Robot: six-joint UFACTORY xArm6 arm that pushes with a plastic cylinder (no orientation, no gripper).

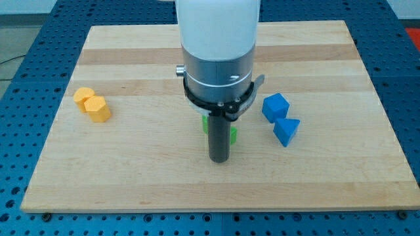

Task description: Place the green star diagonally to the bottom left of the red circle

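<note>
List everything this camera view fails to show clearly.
- Green block: only slivers show beside the rod; the arm hides its shape.
- Red circle: not visible anywhere, possibly behind the arm.
- My tip: its contact with the green block cannot be told.
- Arm's upper part: cut off by the view's top.

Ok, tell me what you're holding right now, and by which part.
Nothing is held: I have only a rod. My tip sits in front of a green block, mostly hidden behind the rod; whether they touch cannot be told.
</note>
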